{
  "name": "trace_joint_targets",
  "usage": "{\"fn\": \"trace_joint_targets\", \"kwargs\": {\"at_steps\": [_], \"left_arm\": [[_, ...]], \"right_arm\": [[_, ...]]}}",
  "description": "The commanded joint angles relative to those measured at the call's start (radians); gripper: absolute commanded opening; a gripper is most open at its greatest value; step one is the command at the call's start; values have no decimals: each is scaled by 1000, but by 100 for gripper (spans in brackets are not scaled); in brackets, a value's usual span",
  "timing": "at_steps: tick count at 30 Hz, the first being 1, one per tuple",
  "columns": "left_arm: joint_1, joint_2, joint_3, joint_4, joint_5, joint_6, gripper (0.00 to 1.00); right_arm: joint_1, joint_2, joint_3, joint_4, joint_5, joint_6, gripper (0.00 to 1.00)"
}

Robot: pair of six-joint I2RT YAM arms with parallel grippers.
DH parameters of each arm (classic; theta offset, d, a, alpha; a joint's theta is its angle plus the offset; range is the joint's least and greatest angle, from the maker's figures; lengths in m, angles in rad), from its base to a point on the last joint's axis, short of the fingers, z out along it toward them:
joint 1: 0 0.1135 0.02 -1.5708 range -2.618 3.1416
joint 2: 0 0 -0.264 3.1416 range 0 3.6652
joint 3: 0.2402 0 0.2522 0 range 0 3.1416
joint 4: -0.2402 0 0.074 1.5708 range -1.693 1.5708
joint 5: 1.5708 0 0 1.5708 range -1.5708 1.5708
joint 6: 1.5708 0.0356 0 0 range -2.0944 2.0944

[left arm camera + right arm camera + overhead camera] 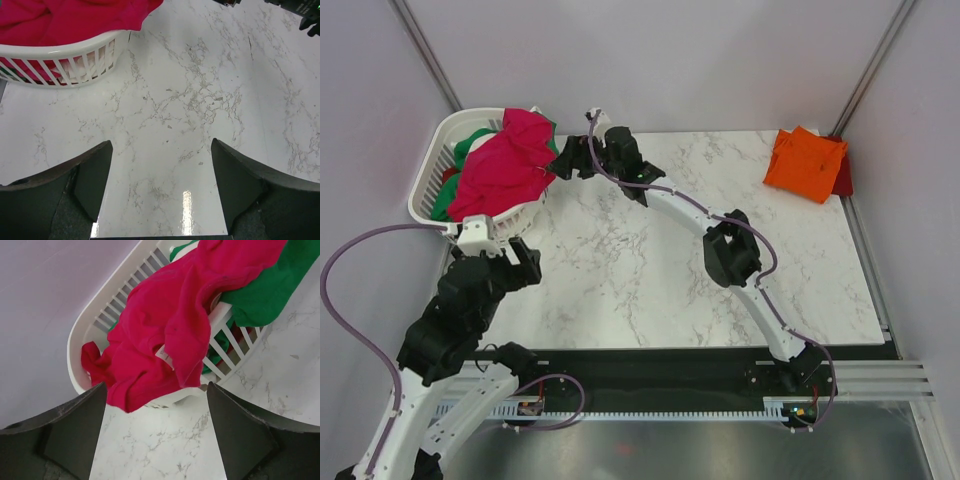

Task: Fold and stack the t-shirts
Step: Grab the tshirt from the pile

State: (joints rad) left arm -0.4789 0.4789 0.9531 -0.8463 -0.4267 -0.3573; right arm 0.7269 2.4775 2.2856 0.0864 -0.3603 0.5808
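A crimson-pink t-shirt [510,160] [165,325] lies heaped on top of a white slatted basket [428,175] and spills over its rim, with a green t-shirt [470,143] [270,290] beneath it. At the far right a folded orange t-shirt [805,163] rests on a dark red one [843,178]. My right gripper [563,158] [156,385] is open just beside the basket's right side, facing the hanging pink cloth and holding nothing. My left gripper [525,262] [161,144] is open over bare marble in front of the basket [60,50], also holding nothing.
The marble table [620,270] ends at a black strip near the arm bases. Grey walls close in the left, back and right sides. The basket stands at the table's far-left corner, and the right arm stretches diagonally across the middle.
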Motion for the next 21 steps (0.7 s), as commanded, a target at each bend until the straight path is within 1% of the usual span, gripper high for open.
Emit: {"fn": "trace_joint_targets", "kwargs": {"at_steps": [1,2,3,5,7,8,10,14,19,21], "left_arm": [[-1,-42,15,-62,-37,-80,87],[-1,-80,4,-56,-20,-81,87],[-1,-103,-8,-48,-24,-106,87],[-1,-163,-43,-36,-21,-130,87],[-1,-201,-83,-13,-15,-155,86],[-1,-221,-88,-10,-18,-152,86],[-1,-259,-97,-2,-24,-140,85],[0,-266,-103,9,-17,-134,84],[6,-237,-102,10,-11,-129,83],[11,-241,-103,13,-9,-129,83]], "right_arm": [[14,99,153,64,39,82,88],[16,101,149,78,64,88,87],[17,106,137,94,110,88,83],[17,113,133,104,139,93,76],[16,123,138,118,155,99,72],[17,138,150,121,153,103,68],[22,152,158,139,153,116,67],[46,149,167,165,175,100,66],[51,172,210,164,202,114,57],[52,196,251,139,207,117,51]]}}
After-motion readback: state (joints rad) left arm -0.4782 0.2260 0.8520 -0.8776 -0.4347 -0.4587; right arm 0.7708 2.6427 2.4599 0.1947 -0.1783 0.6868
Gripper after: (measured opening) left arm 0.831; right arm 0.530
